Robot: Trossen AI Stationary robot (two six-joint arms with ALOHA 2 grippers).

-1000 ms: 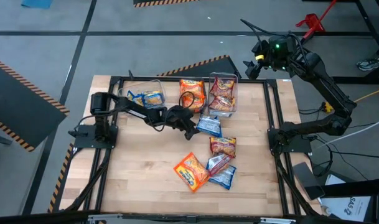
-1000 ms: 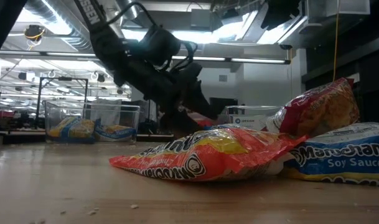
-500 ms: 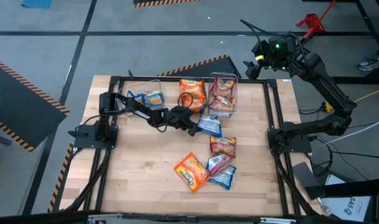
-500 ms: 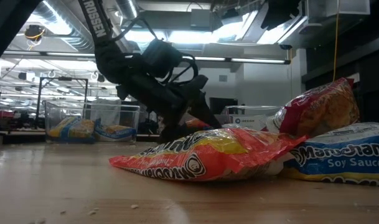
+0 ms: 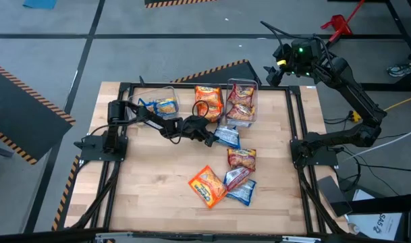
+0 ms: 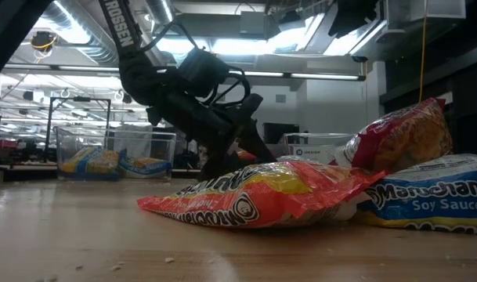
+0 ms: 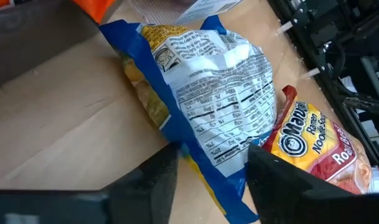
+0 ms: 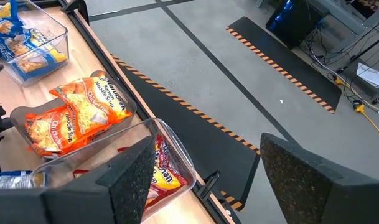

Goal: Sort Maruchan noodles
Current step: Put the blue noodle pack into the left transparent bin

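Blue-and-yellow Maruchan packet [image 7: 208,106], back side up, is straddled at one end by the parted fingers of the left gripper [image 7: 208,180], low over the wooden bench [image 5: 151,182] near its middle. The right gripper [image 8: 195,186] is held spread above the far bins.

The wooden table [image 5: 151,182] carried three clear bins [image 5: 158,102] along its far edge and several loose ramen packets [image 5: 240,159] mid-table.
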